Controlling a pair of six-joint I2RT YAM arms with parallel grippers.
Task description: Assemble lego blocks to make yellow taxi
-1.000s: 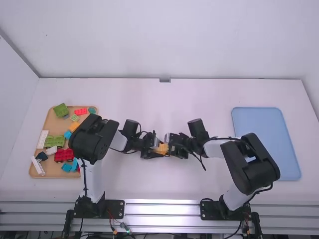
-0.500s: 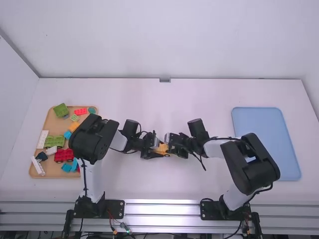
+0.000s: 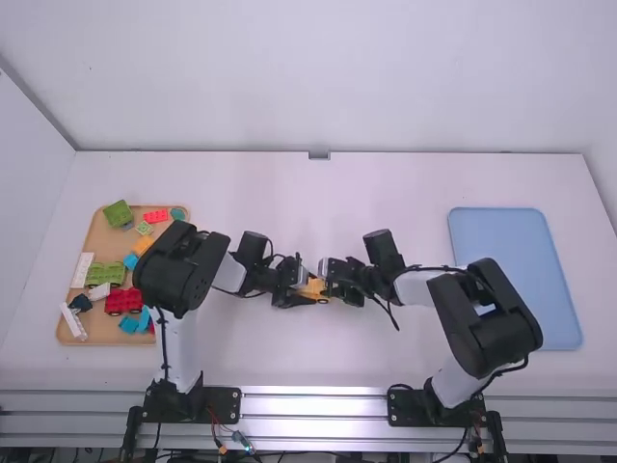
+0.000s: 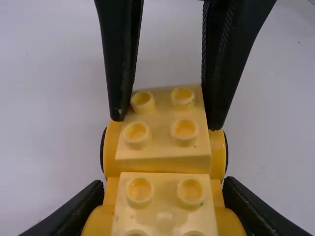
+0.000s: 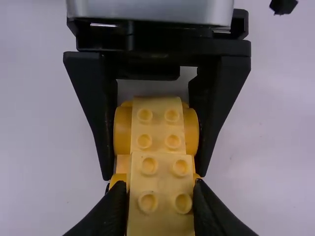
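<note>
1. Gripping one yellow taxi assembly (image 3: 314, 289): your left gripper (image 3: 306, 287), quantity one, its two fingers closed on the assembly's sides, over the table's middle.
2. Right gripper (image 3: 326, 285), quantity one, facing the left; its two fingers are closed on the sides of one studded yellow block (image 5: 161, 189).
3. Studded yellow blocks on the assembly, two for you to count: the one above, four studs, and a second (image 5: 157, 130), four studs, lying between the left fingers.
4. Black-edged wheels (image 4: 226, 151), two visible to you in the left wrist view, one on each side of the block at the right fingertips.
5. Wooden tray (image 3: 66, 326), one, on your left, holding loose pieces. Among them: two larger green pieces (image 3: 119, 213), three white pieces (image 3: 82, 270), one dark blue piece (image 3: 81, 303) and one orange piece (image 3: 144, 244) near the left arm.
6. Light blue mat or tray (image 3: 516, 275), one, on your right, beyond the right arm; which of the two it is, you cannot tell.
</note>
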